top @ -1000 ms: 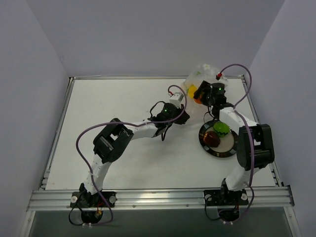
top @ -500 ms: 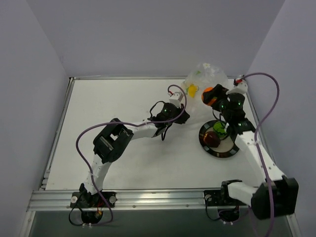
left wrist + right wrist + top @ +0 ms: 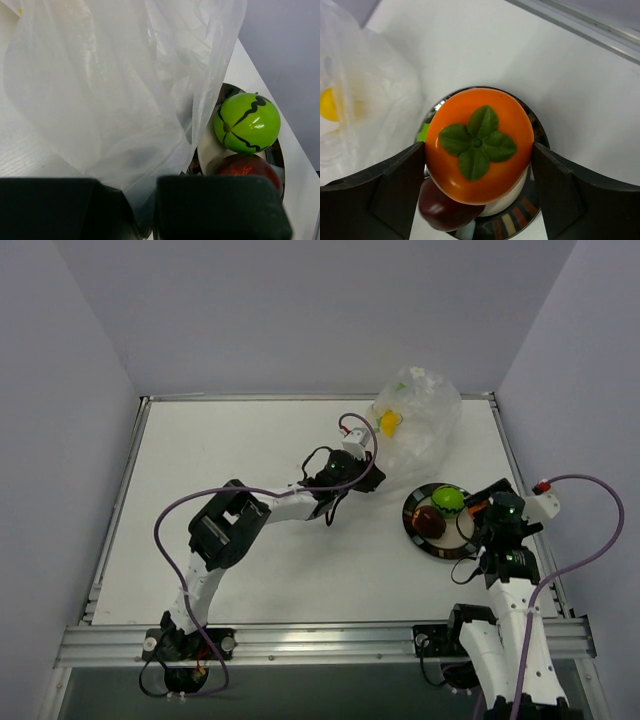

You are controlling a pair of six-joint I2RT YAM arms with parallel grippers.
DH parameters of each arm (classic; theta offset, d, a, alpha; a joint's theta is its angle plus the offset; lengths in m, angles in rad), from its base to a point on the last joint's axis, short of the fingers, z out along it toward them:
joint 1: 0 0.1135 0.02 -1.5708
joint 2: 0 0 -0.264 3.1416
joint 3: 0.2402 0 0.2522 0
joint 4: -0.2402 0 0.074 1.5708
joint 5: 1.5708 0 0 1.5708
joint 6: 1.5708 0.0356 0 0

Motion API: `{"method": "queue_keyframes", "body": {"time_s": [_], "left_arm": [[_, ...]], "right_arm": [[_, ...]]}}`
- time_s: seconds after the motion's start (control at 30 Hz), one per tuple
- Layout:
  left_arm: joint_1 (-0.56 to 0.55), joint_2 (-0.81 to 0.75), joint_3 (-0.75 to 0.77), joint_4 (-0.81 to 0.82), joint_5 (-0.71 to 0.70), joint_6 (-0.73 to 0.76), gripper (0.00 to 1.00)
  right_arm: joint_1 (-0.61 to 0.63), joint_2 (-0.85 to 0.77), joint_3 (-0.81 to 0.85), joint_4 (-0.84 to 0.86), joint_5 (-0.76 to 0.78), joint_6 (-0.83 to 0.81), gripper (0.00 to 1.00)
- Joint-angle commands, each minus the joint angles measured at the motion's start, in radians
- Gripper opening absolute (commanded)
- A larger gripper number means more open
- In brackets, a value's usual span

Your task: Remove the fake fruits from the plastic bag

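The clear plastic bag (image 3: 418,425) lies at the back right of the table with a yellow fruit (image 3: 388,422) inside it. My left gripper (image 3: 142,210) is shut on the bag's near edge (image 3: 115,90). A round black-rimmed plate (image 3: 437,547) holds a bright green fruit (image 3: 447,499) and a dark red fruit (image 3: 428,522). My right gripper (image 3: 479,150) is shut on the orange fruit (image 3: 479,131) with the green leaf top and hovers above the plate (image 3: 520,220). Under it show the dark red fruit (image 3: 440,210) and a sliver of the green one (image 3: 422,132).
The plate sits close to the table's right rail (image 3: 525,490). Purple cables loop over both arms, one out past the right edge (image 3: 600,540). A metal frame (image 3: 320,640) runs along the near edge. Grey walls enclose the table.
My right arm has pulled back from the bag towards the near right, carrying the orange fruit, and is now over the plate. The left arm and the bag have stayed put.
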Motion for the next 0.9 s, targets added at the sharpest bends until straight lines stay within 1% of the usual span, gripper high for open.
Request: {"method": "queue_keyframes", "body": {"time_s": [0.0,0.03,0.23,0.3,0.37,0.4,0.47,0.5,0.53,0.57,0.6,0.67,0.73,0.77,0.8,0.87], "left_arm": [[-0.006,-0.018,0.004,0.053,0.006,-0.003,0.02],[-0.008,-0.018,0.006,0.054,0.003,0.000,0.02],[-0.011,-0.017,0.012,0.047,0.008,0.005,0.02],[-0.011,-0.018,0.011,0.044,0.005,0.006,0.02],[-0.011,-0.018,0.009,0.042,0.006,0.009,0.02],[-0.011,-0.020,0.008,0.042,0.005,0.009,0.02],[-0.011,-0.020,0.008,0.042,0.005,0.009,0.02],[-0.012,-0.021,0.006,0.040,0.005,0.011,0.02],[-0.012,-0.021,0.006,0.040,0.005,0.011,0.02],[-0.014,-0.023,0.006,0.040,0.005,0.011,0.02],[-0.014,-0.024,0.006,0.039,0.005,0.011,0.02],[-0.016,-0.029,0.003,0.039,0.003,0.012,0.02],[-0.016,-0.032,0.001,0.039,0.002,0.014,0.02],[-0.016,-0.035,0.000,0.037,0.002,0.014,0.02],[-0.016,-0.035,0.000,0.036,0.002,0.014,0.02],[-0.017,-0.039,-0.003,0.034,0.000,0.014,0.02]], "right_arm": [[-0.028,0.093,-0.044,0.001,-0.001,0.035,0.42],[-0.033,0.109,-0.048,0.035,-0.011,0.027,0.42],[-0.086,0.188,-0.077,0.112,-0.067,-0.005,0.42],[-0.108,0.211,-0.096,0.147,-0.120,-0.014,0.45],[-0.115,0.244,-0.117,0.158,-0.134,-0.018,0.46],[-0.118,0.250,-0.122,0.166,-0.136,-0.019,0.50],[-0.123,0.253,-0.133,0.176,-0.154,-0.025,0.54],[-0.126,0.254,-0.130,0.199,-0.160,-0.027,0.61],[-0.126,0.251,-0.128,0.201,-0.159,-0.028,0.64],[-0.128,0.253,-0.120,0.201,-0.162,-0.028,0.65],[-0.131,0.254,-0.117,0.202,-0.166,-0.031,0.69],[-0.132,0.258,-0.099,0.203,-0.188,-0.034,0.70],[-0.132,0.247,-0.087,0.199,-0.199,-0.033,0.74],[-0.132,0.224,-0.082,0.196,-0.202,-0.034,0.78],[-0.132,0.209,-0.073,0.189,-0.199,-0.036,0.86],[-0.132,0.176,-0.056,0.181,-0.202,-0.050,0.90]]}}
